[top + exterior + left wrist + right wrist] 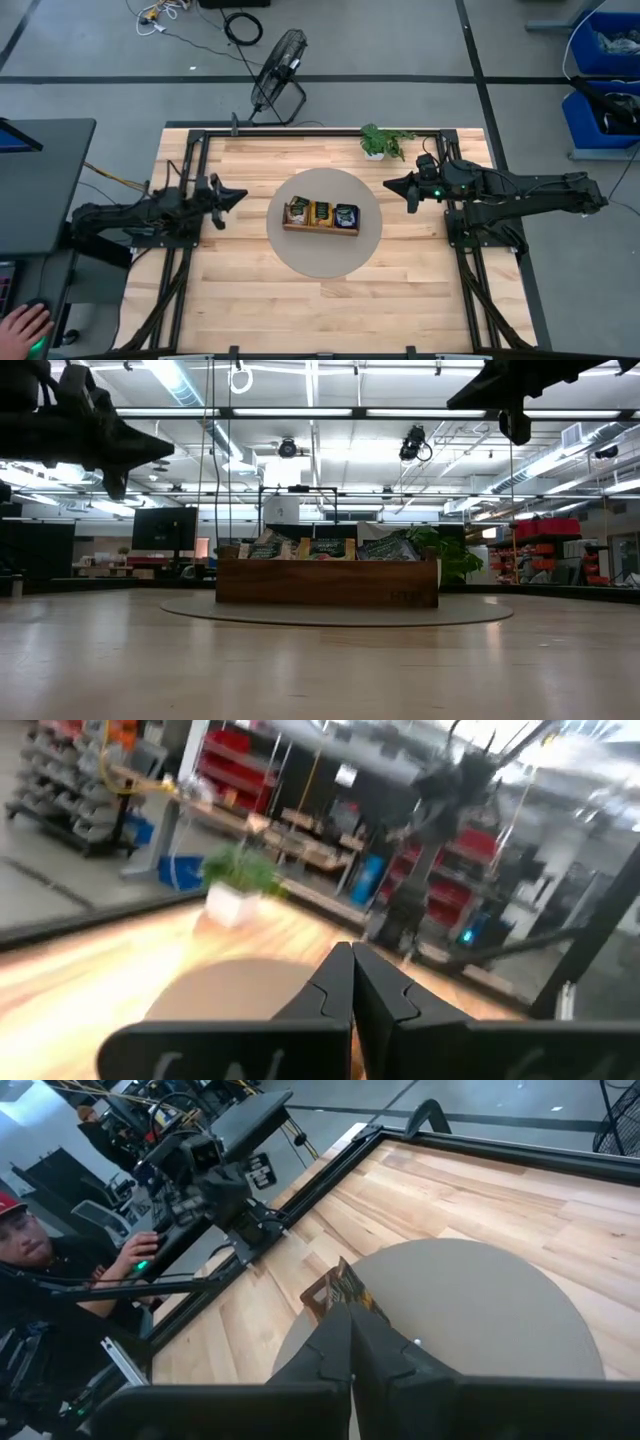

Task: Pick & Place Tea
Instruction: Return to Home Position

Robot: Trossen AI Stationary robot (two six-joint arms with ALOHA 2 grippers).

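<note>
A long brown wooden tray [321, 228] rests on a round grey mat [320, 255] at the table's middle. Tea packets [321, 213] stand in its three compartments, dark, yellow and blue from above; the low view shows their tops [325, 548] above the tray's wall [327, 582]. My left gripper [240, 195] hovers left of the mat, shut and holding nothing, its fingers [352, 970] pointing toward the mat. My right gripper [390, 185] hovers right of the mat, also shut and holding nothing [350, 1325]. The tray's end [335, 1288] shows just past its fingers. Both grippers hang high above the table in the low view.
A small potted plant [383, 142] stands near the table's far edge, right of centre. A fan [278, 72] sits on the floor beyond the far edge. A person [40, 1250] sits at the desk left of the table, one hand [22, 325] on a mouse.
</note>
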